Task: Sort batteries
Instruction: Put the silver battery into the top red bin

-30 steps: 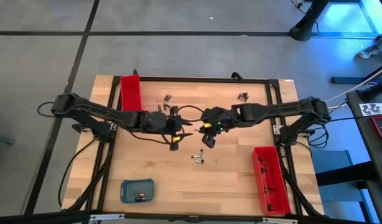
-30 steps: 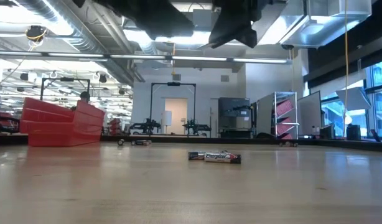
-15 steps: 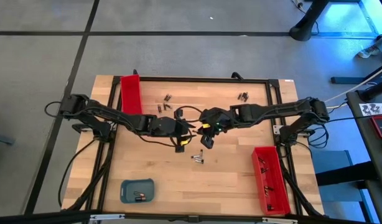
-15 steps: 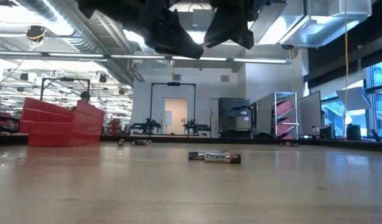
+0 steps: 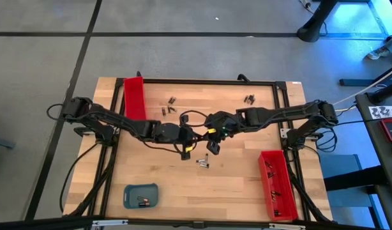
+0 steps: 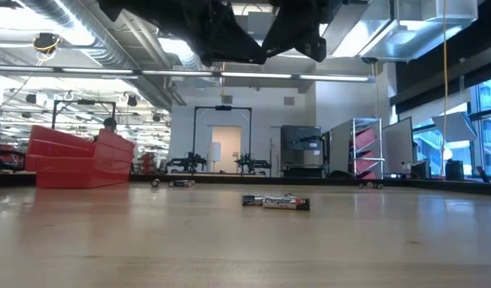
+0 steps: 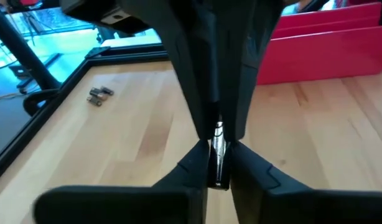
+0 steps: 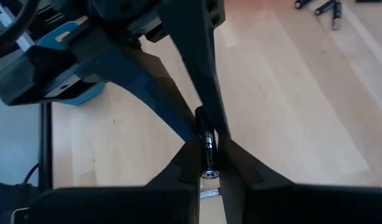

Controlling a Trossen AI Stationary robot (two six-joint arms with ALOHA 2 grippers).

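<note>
High over the table's middle my two grippers meet tip to tip around one small dark battery (image 7: 218,152), which also shows in the right wrist view (image 8: 208,154). My left gripper (image 5: 196,135) comes from the table's left and my right gripper (image 5: 209,138) from its right. Both are shut on that battery. More batteries lie on the wood: three just nearer than the grippers, which the low view shows lying flat (image 6: 276,202), and small groups at the far side (image 5: 168,105) (image 5: 249,99). My left gripper pinches the battery between its two fingertips at one end (image 7: 219,173), coming from the table's left and slanting slightly down. The battery is lifted clear of the table. My right gripper pinches the same battery between its two fingertips (image 8: 207,163), coming from the table's right and slanting down. Its fingers meet the left gripper's fingers (image 8: 206,93) end on.
A long red tray (image 5: 135,97) stands at the far left and another (image 5: 276,183) at the near right with batteries in it. A small blue-grey tray (image 5: 142,195) with a few batteries sits at the near left. A black frame rims the table.
My left gripper has moved toward the table's right and a little down, up to my right gripper, and has shut on the battery that the right gripper holds. My right gripper has kept still.
</note>
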